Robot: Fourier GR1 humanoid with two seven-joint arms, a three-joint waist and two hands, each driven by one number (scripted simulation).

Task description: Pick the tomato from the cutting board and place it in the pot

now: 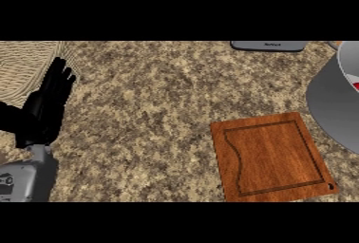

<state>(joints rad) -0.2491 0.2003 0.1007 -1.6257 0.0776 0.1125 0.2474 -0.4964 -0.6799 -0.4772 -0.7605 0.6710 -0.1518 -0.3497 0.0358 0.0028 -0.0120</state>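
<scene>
The speckled granite surface (154, 109) fills nearly the whole head view, brown and tan, with a paler ribbed patch in its far left corner, just behind the fingertips of the one hand in view.

Next in size is the pot (333, 107), a broad grey round body cut off by the right edge, well apart from the hand and across the surface from it. Inside its pale rim, at the very edge of the view, a small sliver of red (357, 86) shows; it may be the tomato, but too little is visible to tell for certain.

The cutting board (273, 156), reddish-brown wood with a routed groove round its face and a small hole in its near right corner, lies far to the right of the hand and a little nearer the viewer, its far right corner just beside the pot. Nothing lies on its face.

The left hand (45, 107), black, shows at the left edge above its grey forearm, fingers straight and pointing up and away, holding nothing and touching none of the task's things.

A flat grey object (269, 45) sits at the far edge, well to the right of the hand, cut off by the view's top.
</scene>
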